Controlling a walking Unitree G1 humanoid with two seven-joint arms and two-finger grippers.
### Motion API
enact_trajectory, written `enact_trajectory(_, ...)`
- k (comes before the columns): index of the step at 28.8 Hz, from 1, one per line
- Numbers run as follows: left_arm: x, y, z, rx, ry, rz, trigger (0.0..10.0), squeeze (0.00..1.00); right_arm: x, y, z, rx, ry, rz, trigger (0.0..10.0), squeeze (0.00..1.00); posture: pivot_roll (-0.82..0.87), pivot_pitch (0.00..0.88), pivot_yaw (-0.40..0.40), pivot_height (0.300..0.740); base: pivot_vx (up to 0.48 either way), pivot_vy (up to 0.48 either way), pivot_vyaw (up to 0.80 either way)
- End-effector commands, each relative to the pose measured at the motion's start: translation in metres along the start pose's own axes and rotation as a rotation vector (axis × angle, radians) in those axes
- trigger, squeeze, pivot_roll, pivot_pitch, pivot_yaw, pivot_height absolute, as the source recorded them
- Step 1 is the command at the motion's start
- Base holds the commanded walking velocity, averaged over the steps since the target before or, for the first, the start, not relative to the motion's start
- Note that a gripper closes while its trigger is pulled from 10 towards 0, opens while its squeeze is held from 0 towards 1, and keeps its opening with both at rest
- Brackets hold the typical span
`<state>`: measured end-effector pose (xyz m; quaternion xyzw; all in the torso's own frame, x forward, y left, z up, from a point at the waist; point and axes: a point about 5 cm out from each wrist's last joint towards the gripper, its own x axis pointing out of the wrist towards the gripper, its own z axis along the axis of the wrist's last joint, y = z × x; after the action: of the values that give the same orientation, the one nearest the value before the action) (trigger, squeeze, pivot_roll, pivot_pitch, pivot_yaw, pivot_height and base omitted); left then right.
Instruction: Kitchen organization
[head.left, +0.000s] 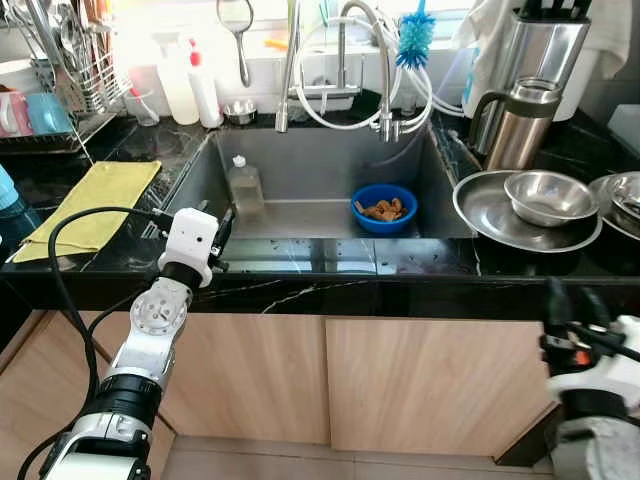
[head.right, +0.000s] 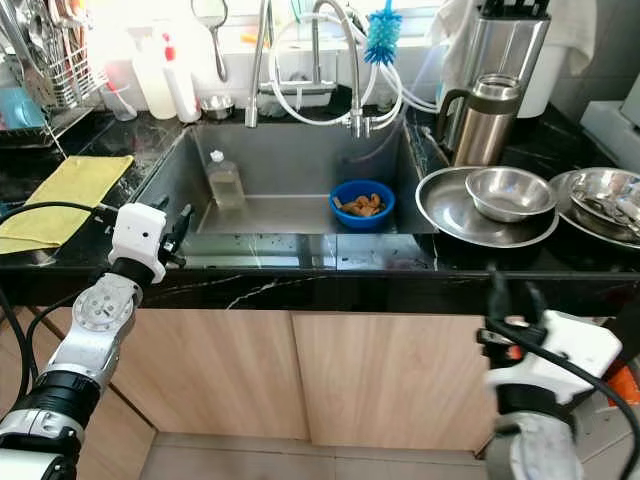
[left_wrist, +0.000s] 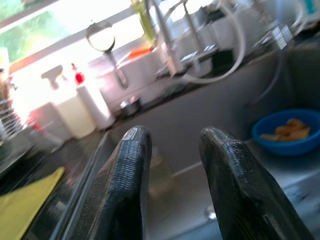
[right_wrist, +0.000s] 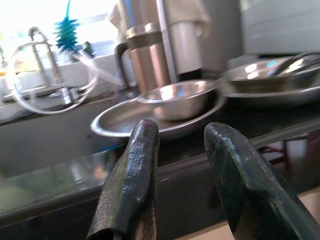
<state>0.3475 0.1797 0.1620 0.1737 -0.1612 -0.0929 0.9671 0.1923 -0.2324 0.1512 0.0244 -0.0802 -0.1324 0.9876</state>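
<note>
The left end effector (head.left: 226, 232) was raised to the front edge of the black surface (head.left: 330, 262), at the left corner of the sink (head.left: 300, 160). Its two black fingers (left_wrist: 125, 175) stood apart, released, with nothing between them, and they pointed toward the sink. The right end effector (head.right: 510, 292) was lower, in front of the wooden cabinet doors (head.right: 390, 380) and just under the edge of the surface on the right side. Its fingers (right_wrist: 135, 180) were also apart and empty, and they pointed toward a large steel plate (head.left: 480, 215) with a steel bowl (head.left: 548, 196) resting in it.

Inside the sink, a blue bowl (head.left: 385, 208) with brown pieces of food stood on the bottom, near the right wall. A clear plastic bottle (head.left: 244, 184) stood upright at the left side of the sink, well apart from the blue bowl. Behind the large plate stood a steel jug (head.left: 515, 125), and more steel dishes (head.left: 622, 200) lay at the far right. A yellow cloth (head.left: 90, 205) lay flat on the surface to the left of the sink. Behind it was a dish rack (head.left: 60, 70), and two white spray bottles (head.left: 190, 85) stood beside the faucet (head.left: 345, 70). A blue brush (head.left: 414, 35) hung above the sink.
</note>
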Motion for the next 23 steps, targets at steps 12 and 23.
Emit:
enact_trajectory(12, 0.004, -0.031, 0.002, -0.066, 0.056, -0.034, 10.0, 0.0, 0.014, 0.011, 0.0, 0.017, -0.016, -0.013, 10.0, 0.0, -0.01, 0.048, 0.057, 0.74, 0.021, 0.0, 0.0)
enact_trajectory(23, 0.017, -0.036, 0.02, -0.113, 0.011, -0.009, 10.0, 0.0, 0.013, 0.009, -0.002, 0.06, -0.025, -0.028, 10.0, 0.0, -0.01, 0.031, 0.055, 0.74, 0.385, 0.0, 0.33)
